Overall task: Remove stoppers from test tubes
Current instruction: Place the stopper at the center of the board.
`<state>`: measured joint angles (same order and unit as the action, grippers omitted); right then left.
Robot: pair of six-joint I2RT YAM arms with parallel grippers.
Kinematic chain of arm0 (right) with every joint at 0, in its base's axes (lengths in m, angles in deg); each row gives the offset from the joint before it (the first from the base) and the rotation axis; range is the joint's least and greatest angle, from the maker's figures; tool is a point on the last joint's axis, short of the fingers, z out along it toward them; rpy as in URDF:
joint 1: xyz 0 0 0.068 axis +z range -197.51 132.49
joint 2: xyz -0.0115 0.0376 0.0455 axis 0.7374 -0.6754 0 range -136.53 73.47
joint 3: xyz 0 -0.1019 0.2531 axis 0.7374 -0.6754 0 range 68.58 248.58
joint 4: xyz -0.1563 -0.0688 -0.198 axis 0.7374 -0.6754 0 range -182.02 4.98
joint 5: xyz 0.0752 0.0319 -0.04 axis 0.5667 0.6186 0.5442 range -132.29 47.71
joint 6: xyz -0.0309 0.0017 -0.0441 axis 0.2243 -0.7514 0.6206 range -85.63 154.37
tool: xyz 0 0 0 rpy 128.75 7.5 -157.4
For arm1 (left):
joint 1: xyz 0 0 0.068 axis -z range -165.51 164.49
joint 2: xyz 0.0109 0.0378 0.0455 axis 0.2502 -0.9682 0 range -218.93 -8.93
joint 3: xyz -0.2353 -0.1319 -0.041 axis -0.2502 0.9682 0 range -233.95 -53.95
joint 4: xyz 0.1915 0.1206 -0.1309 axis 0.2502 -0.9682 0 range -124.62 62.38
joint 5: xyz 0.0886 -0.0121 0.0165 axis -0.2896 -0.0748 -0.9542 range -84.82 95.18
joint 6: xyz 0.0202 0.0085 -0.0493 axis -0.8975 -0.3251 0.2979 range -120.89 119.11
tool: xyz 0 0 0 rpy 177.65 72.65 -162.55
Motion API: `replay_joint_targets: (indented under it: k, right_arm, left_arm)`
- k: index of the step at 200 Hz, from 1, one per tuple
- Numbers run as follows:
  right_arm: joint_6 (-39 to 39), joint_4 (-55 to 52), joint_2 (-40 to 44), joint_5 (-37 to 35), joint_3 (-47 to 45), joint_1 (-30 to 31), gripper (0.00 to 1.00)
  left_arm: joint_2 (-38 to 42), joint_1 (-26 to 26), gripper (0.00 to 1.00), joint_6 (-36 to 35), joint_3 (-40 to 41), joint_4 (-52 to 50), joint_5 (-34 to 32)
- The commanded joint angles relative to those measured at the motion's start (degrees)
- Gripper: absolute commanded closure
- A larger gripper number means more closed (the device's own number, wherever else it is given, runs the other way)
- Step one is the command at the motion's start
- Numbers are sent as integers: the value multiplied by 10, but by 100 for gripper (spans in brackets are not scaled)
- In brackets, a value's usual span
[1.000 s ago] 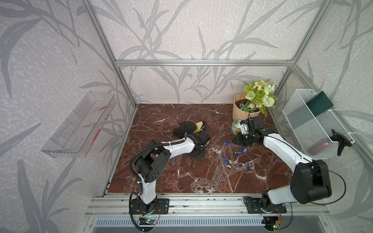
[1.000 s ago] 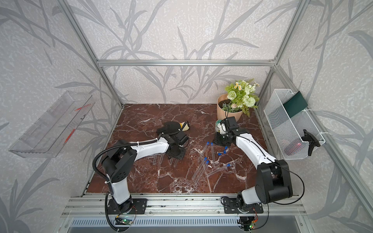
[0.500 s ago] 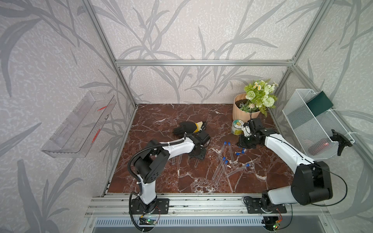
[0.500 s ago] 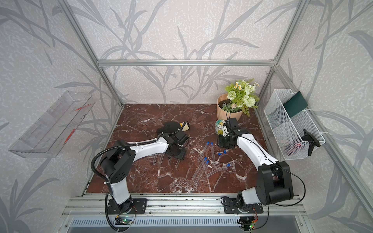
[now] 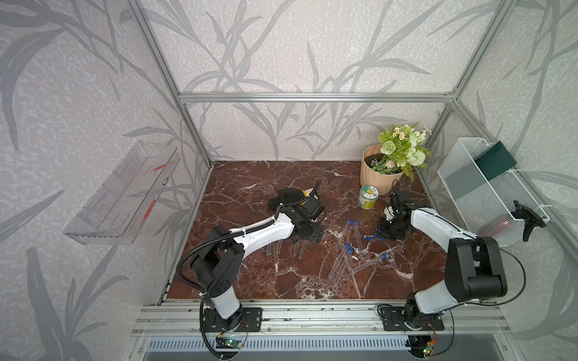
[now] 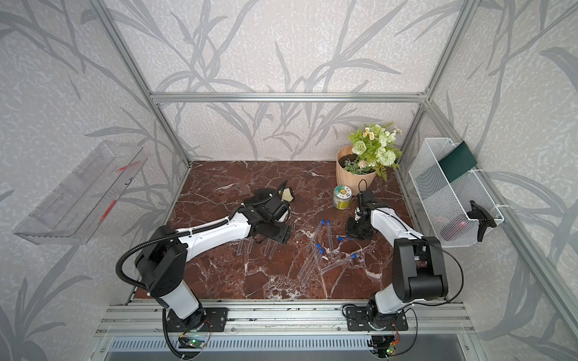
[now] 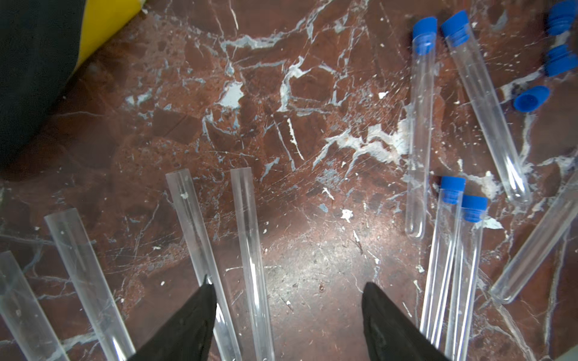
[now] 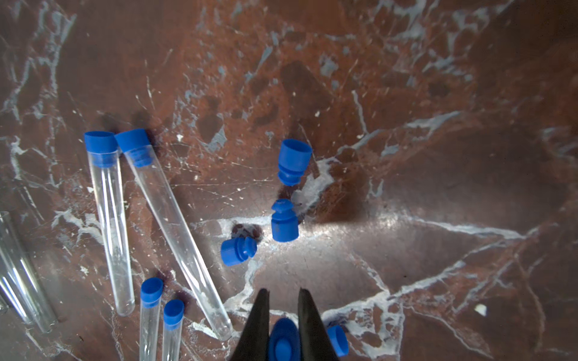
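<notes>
Marble tabletop (image 5: 281,181), centre-right in a top view: five stoppered test tubes (image 5: 340,264) lie flat, blue stoppers (image 5: 355,222) mostly toward the frame's top, just right of the empty, spread left gripper (image 7: 287,284); right gripper (image 8: 284,292), beyond them, pinches a loose stopper (image 8: 283,342).

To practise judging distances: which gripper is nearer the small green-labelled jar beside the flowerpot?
Right. The right gripper, shut on a blue stopper, hangs close by, front-right of the jar. The left gripper, open, is farther off on the robot's left, above the uncapped tubes.
</notes>
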<state>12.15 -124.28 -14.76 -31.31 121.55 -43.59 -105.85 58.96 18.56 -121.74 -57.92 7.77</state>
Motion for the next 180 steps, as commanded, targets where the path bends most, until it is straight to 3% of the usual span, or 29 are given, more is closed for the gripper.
replay_joint_targets:
  k: [1, 93, 180]
  right_arm:
    - [-20, 23, -8, -16, -18, -1, 89]
    - [-31, 62, -71, -16, -33, -2, 82]
    - [-34, 70, -61, -29, -33, -2, 66]
  left_arm:
    - [21, 2, 27, -11, 6, 7, 17]
    - [-15, 18, 27, -25, -38, -6, 50]
    - [-153, 36, 28, -47, -202, -78, 62]
